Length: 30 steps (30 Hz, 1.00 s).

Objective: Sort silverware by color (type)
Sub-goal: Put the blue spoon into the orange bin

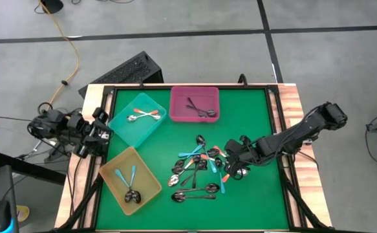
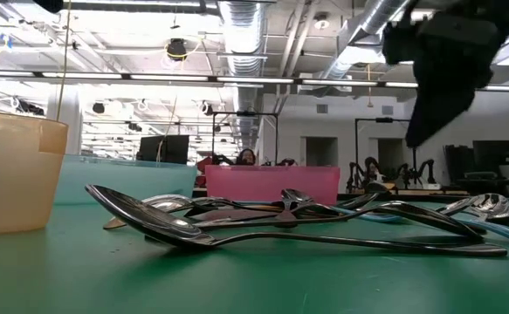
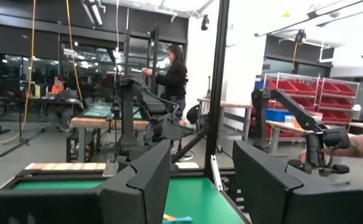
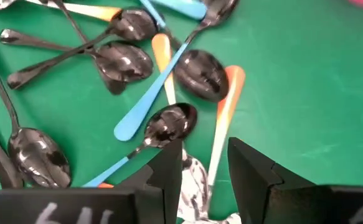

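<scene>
Now we hover our right gripper (image 4: 205,169), jaws parted and holding nothing, just above the orange-handled spoon (image 4: 223,121) at the spoon pile's (image 1: 200,169) right edge. Best to straddle only that handle, clear of the blue-handled spoon (image 4: 149,99) beside it. Our left gripper (image 1: 96,133) waits off the pile's far left.

Right pincer (image 4: 205,169) fingers cover a shiny spoon bowl (image 4: 193,186); its handle is visible. Dark spoons (image 4: 35,152) cut off at frame edge. Yellow tray (image 2: 14,174) cropped in low view.
</scene>
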Tool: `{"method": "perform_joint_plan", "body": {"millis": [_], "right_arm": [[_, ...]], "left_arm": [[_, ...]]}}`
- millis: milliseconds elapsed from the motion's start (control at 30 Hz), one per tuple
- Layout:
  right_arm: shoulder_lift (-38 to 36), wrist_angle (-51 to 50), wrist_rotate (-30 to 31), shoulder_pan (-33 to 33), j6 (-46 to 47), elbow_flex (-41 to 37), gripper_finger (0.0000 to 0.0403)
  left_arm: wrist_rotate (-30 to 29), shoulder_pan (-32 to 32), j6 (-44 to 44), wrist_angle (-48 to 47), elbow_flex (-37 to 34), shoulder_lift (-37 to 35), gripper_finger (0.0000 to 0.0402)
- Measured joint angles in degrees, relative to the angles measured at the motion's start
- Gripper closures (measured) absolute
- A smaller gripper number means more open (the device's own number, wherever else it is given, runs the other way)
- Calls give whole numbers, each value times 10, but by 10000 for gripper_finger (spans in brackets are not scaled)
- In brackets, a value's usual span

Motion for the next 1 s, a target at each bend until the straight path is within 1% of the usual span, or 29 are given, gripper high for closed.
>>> {"method": "perform_joint_plan", "body": {"millis": [100,167,367,633,700,900,1000], "right_arm": [[1,52,-20,0,0,-25,265],[0,70,-32,0,-3,-29,265],[0,66,-40,0,-17,-29,265],[0,66,-40,-8,-23,-29,265],[0,66,-40,-11,-23,-29,265],[0,76,-40,-21,-47,-29,265],[0,85,-39,-27,-60,-29,265]], "left_arm": [[-2,0,1,-13,0,0,243],[-12,0,7,-23,0,0,243],[-57,0,16,-57,0,0,243],[-57,0,9,-77,-1,0,243],[-59,0,0,-49,-14,0,243],[-61,0,-14,52,-88,0,243],[-57,0,-20,75,-109,-4,243]]}}
